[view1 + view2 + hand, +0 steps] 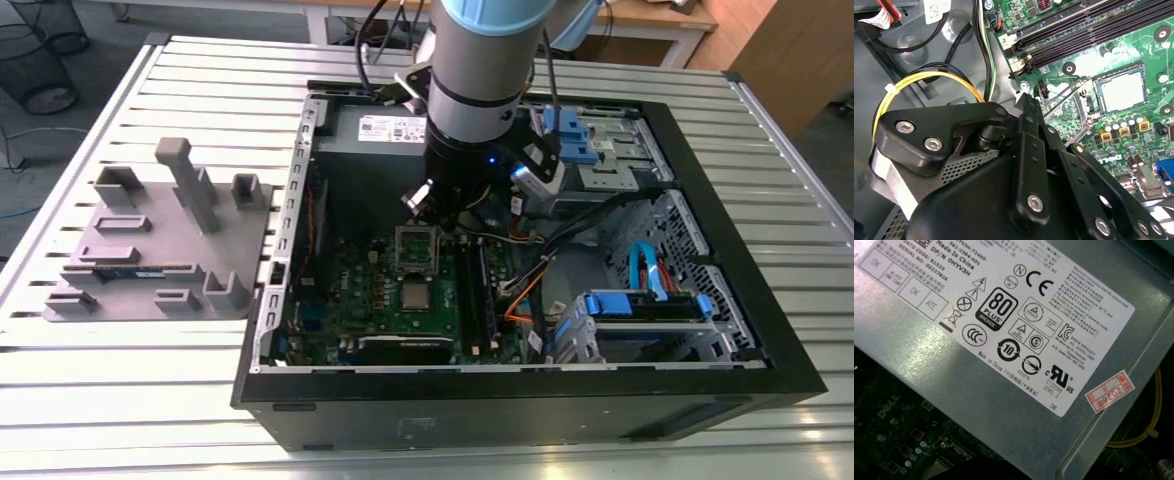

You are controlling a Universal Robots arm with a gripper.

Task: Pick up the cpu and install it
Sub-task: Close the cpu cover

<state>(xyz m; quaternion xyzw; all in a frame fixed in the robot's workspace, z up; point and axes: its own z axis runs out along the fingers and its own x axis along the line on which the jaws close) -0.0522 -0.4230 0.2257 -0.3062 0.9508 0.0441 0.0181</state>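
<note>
1. We see the gripper [447, 205] hanging inside the open computer case [747, 330], above the motherboard [387, 300]; it is shut and holds nothing.
2. Around it sit the power supply [979, 390], yellow cables [929, 77] and memory slots [1089, 30].
3. The cpu [418, 294] lies flat on the motherboard, near the gripper, just in front of the metal socket frame [416, 247] below it.

An open computer case [534, 400] lies on the bench [160, 400], with a parts holder [160, 240] on the bench at the exterior view's left. A motherboard [387, 300] lies flat in the case. On it, the cpu [418, 295] sits just nearer the camera than the socket frame [415, 248]. The arm [487, 90] reaches down into the case beside that frame. A drive cage [641, 320] fills the case's right side.
</note>
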